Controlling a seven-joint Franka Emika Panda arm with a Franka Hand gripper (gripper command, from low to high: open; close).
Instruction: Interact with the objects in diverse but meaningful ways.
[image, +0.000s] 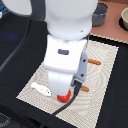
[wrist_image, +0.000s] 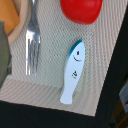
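Note:
A white fish-like piece (image: 40, 88) (wrist_image: 73, 71) with a blue head and a drawn smile lies flat on the beige woven placemat (image: 102, 75) (wrist_image: 100, 60). A red tomato (wrist_image: 81, 10) sits just beyond the fish's head. In the exterior view only a red patch of the tomato (image: 62, 97) shows under the arm. My gripper (image: 64, 91) hangs low over the mat, near the tomato and beside the fish. The white wrist hides its fingers, and they do not appear in the wrist view. A yellow-orange rounded piece (wrist_image: 10, 20) is cut off at the frame edge.
A metal fork (wrist_image: 31, 35) lies on the mat beside the fish. Two orange handles (image: 94, 62) (image: 85, 88) stick out from behind the arm. A grey pot (image: 100, 14) and a bowl (image: 123, 19) stand at the back on the exterior view's right. Dark table surrounds the mat.

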